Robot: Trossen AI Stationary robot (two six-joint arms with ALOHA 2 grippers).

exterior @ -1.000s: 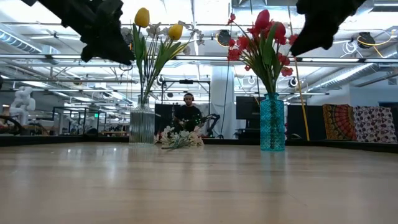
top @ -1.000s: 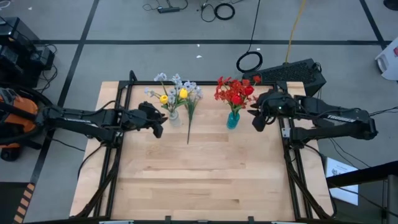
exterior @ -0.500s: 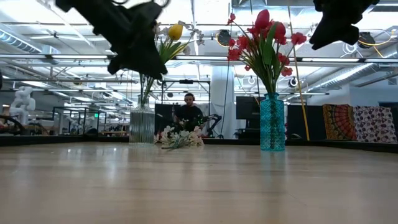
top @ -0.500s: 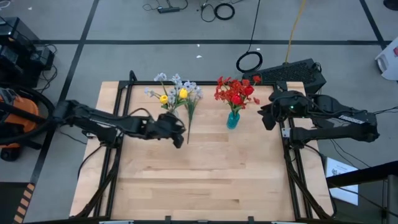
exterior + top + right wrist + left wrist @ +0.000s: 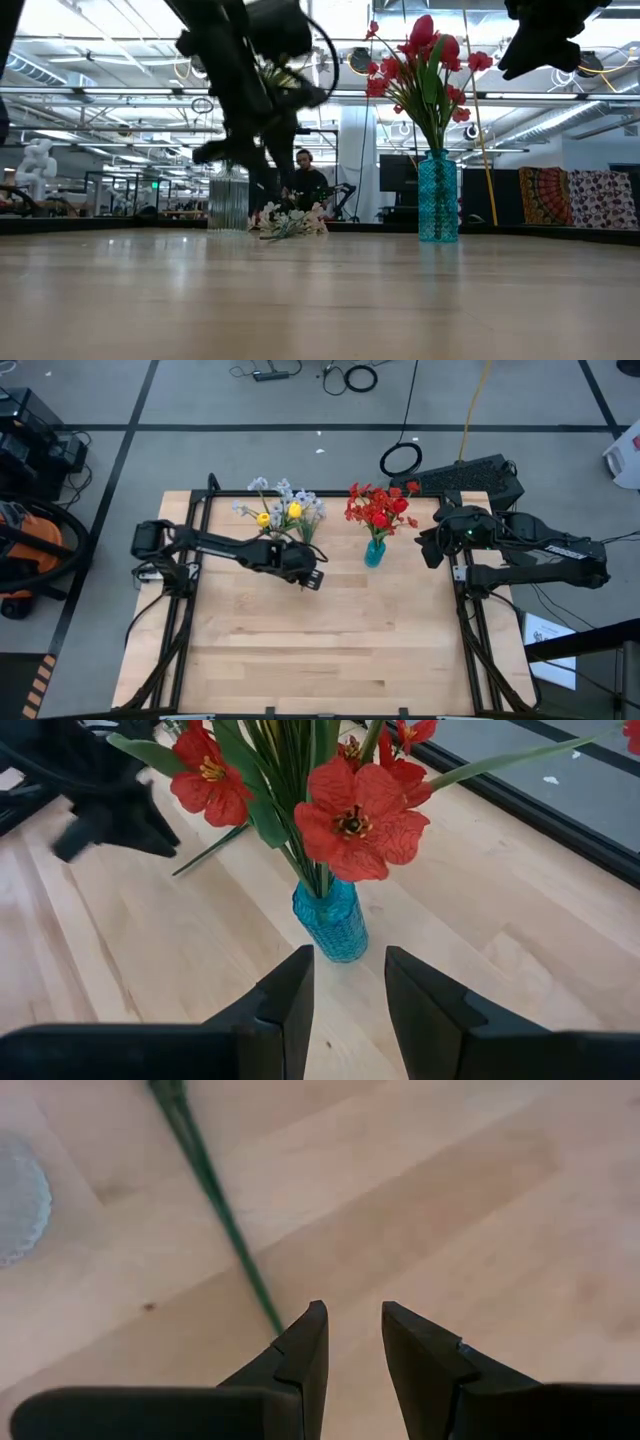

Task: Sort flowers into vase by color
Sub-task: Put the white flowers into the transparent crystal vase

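Your left gripper [image 5: 312,574] has swung in over the last pale spray [image 5: 304,535] lying on the counter [image 5: 330,640] by the clear vase [image 5: 279,546], fingers slightly parted and empty, seemingly ready to pick it, while the right gripper [image 5: 424,550] waits open beside the blue vase [image 5: 374,552].

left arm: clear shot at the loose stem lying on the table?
Probably yes. The left tool is open and low over the table, with the end of the loose stem just off one fingertip. Nothing lies between; the clear vase sits off to the side.

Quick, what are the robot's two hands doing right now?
Left hand: open, holding nothing, right by the green stem lying on the table.
Right hand: open, empty, near the blue vase.
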